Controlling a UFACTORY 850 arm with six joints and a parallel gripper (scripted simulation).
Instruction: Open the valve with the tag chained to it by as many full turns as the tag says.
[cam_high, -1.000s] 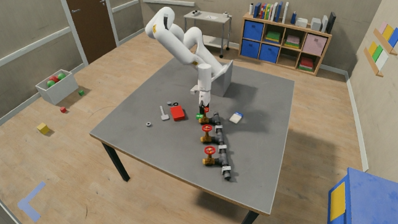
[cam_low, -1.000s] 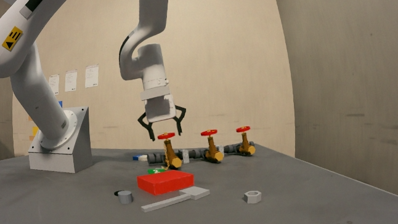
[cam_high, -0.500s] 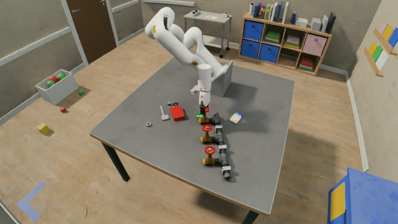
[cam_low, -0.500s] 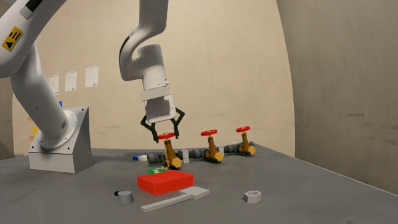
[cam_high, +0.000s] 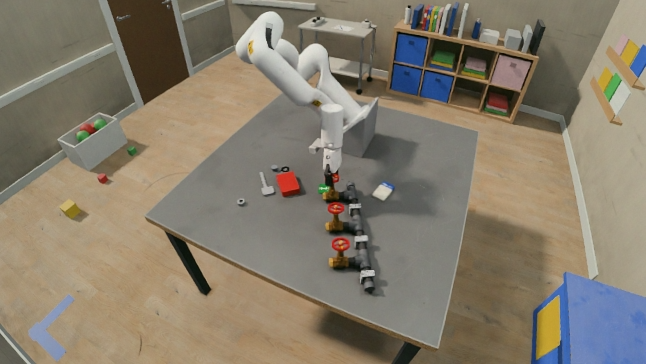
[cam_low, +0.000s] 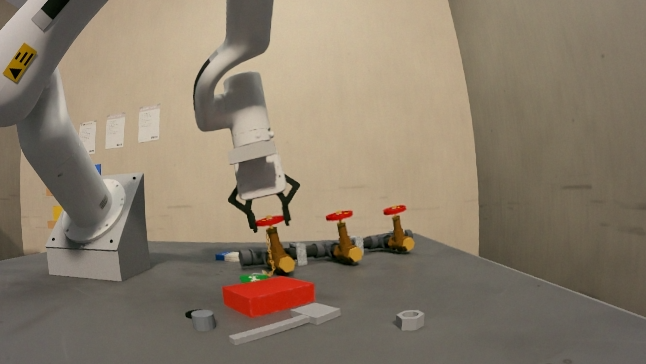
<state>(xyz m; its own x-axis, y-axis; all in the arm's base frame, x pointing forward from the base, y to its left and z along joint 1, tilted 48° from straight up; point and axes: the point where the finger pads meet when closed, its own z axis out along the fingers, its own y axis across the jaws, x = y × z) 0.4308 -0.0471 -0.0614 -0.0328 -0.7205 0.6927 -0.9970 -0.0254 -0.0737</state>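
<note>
Three brass valves with red handwheels stand along a grey pipe [cam_high: 359, 231]. The far valve's handwheel [cam_low: 270, 220] carries a chain down to a green tag [cam_low: 253, 277] lying flat on the table; the tag also shows in the top view [cam_high: 323, 189]. My gripper [cam_low: 270, 221] hangs straight down over this valve, its black fingers shut on the handwheel's rim from both sides; in the top view the gripper [cam_high: 330, 177] hides most of the wheel. The middle valve [cam_high: 335, 208] and the near valve [cam_high: 340, 245] stand apart from the gripper. The tag's writing is too small to read.
A red block [cam_high: 288, 183], a grey hammer-shaped piece [cam_high: 265, 184], a grey nut [cam_high: 241, 200], a small grey cylinder [cam_high: 274, 168] and a black ring [cam_high: 285, 169] lie left of the valves. A white and blue sponge [cam_high: 383, 190] lies right of the pipe. The arm's base [cam_high: 361, 129] stands behind.
</note>
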